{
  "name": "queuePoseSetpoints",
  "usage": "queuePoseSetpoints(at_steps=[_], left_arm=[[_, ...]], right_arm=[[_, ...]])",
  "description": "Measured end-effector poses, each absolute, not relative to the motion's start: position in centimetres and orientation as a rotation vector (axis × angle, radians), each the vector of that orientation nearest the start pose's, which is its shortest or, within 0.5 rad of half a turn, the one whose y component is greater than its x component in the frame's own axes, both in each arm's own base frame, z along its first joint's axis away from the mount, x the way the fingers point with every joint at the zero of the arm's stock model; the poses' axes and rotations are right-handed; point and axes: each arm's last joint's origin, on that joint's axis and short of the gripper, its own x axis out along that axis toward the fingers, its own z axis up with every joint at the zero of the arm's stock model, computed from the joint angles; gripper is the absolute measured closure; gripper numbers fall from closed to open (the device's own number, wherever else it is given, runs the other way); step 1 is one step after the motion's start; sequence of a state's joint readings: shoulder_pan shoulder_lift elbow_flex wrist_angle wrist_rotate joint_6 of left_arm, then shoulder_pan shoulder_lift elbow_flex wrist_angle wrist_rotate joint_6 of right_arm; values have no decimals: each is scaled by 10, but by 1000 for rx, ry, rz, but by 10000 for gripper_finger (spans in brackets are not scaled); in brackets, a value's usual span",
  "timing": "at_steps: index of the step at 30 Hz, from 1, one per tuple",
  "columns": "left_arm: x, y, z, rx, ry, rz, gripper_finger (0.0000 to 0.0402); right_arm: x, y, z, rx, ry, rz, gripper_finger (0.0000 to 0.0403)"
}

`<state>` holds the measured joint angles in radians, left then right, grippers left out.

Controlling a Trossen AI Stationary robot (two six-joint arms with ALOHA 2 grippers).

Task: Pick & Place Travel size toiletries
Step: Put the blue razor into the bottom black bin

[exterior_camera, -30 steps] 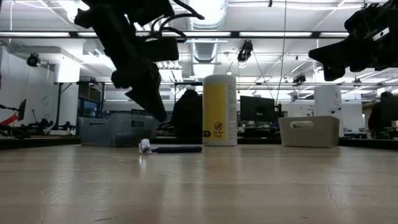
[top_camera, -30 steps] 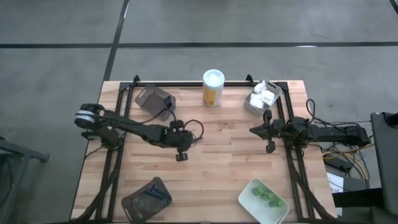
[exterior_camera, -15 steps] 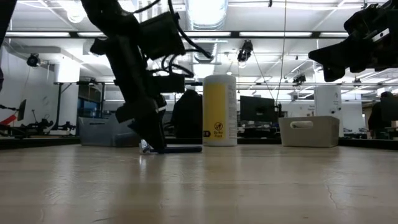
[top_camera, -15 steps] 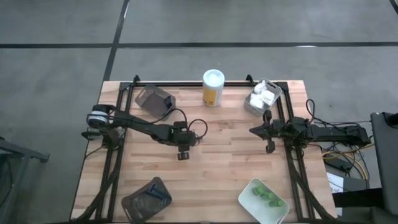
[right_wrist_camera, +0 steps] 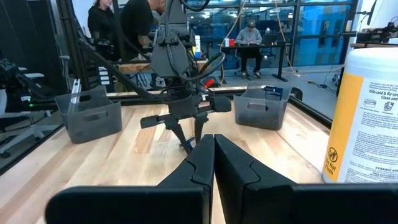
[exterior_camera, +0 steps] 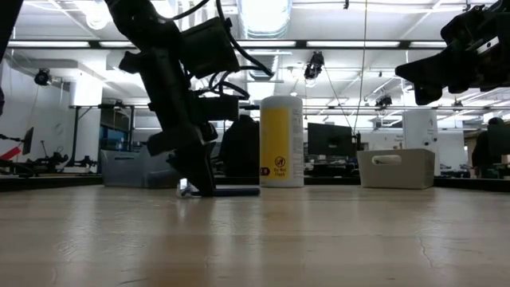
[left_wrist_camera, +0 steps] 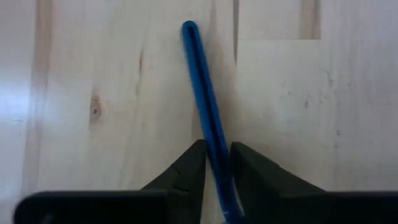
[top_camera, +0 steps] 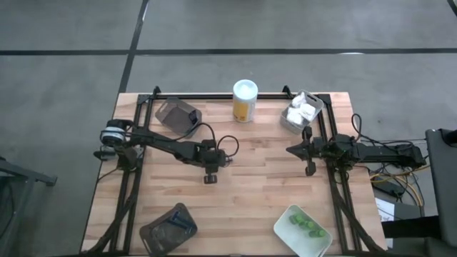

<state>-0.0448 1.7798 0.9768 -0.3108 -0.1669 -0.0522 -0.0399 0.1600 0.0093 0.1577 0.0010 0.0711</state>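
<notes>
Pinching razor [left_wrist_camera: 205, 118] in left jaws | right jaws closed | yellow bottle [top_camera: 244, 101] probably clear

The wooden table [top_camera: 264, 178] bears four trays, a yellow bottle [top_camera: 244, 101] and a razor [left_wrist_camera: 205, 112].

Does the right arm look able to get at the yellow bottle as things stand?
Probably yes. The right gripper, shut, hovers over bare table, and nothing stands between it and the yellow bottle; the left gripper is busy farther off at the razor.
</notes>
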Motion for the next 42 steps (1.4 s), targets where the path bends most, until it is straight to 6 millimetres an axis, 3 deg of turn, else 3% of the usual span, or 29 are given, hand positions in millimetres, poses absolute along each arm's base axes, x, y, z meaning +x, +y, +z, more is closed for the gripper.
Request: queuePoseSetpoints(at_steps=[7, 17, 28, 42], left_arm=[[330, -9, 140, 46, 1113, 101, 374], [324, -8, 156, 54, 1089, 70, 365], [305, -7, 216, 51, 917, 75, 366], [257, -6, 294, -4, 636, 92, 365]], right_arm=[[107, -4, 169, 68, -8, -41, 394], [107, -4, 169, 68, -8, -41, 394], [107, -4, 169, 70, -5, -41, 394], [107, -4, 169, 68, -4, -41, 394]])
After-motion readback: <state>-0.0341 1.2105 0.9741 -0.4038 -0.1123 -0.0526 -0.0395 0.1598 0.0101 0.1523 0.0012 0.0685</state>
